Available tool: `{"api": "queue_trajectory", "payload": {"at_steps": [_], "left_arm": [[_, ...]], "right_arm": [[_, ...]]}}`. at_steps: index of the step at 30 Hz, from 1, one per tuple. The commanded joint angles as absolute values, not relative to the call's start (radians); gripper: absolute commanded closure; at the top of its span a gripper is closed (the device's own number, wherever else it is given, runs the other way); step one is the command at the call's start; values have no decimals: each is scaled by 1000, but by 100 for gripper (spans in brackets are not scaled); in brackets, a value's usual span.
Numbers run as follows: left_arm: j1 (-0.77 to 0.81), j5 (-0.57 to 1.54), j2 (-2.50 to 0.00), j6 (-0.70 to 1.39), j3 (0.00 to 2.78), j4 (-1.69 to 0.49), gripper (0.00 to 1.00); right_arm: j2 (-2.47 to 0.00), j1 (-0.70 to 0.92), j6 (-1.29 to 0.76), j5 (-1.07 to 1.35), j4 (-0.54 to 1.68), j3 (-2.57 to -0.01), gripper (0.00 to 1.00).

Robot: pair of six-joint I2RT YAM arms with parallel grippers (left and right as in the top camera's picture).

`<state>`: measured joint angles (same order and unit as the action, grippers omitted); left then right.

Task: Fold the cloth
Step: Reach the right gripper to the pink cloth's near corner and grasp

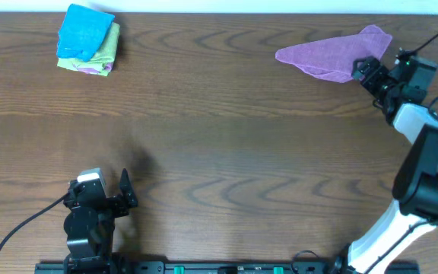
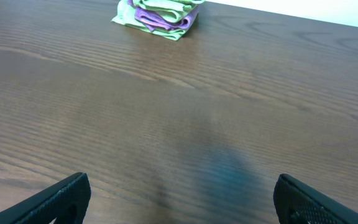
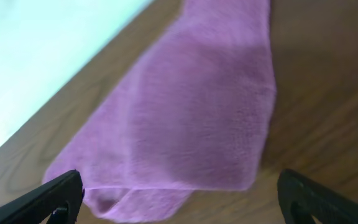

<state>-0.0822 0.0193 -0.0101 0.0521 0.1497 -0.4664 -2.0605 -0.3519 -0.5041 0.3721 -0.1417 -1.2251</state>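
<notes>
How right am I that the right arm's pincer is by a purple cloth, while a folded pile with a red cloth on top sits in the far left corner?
One detail is off: the pile is topped by a blue cloth, not a red one, as the overhead view shows. The rest holds: the right pincer is by the purple cloth, and the folded pile sits in the far left corner.

The table (image 1: 226, 152) is brown wood with wavy grain lines. It looks smooth and shines a little. The purple cloth (image 1: 333, 55) is soft and fuzzy like a towel, and not shiny. The pile of folded cloths (image 1: 88, 39) looks soft and fluffy too. The left gripper (image 2: 180, 198) and the right gripper (image 3: 179, 200) have fingers that look like dull black plastic. The right arm (image 1: 390, 228) has a smooth white shell.
</notes>
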Motion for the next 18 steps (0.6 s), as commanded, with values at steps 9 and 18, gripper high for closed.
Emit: {"api": "queue_trajectory", "payload": {"at_steps": [9, 18], "left_arm": [[-78, 12, -4, 48, 132, -467, 5], [-78, 12, -4, 48, 132, -467, 5]], "right_arm": [[-2215, -335, -583, 444, -85, -1455, 4], [-2226, -335, -574, 408, -27, -1455, 35]]}}
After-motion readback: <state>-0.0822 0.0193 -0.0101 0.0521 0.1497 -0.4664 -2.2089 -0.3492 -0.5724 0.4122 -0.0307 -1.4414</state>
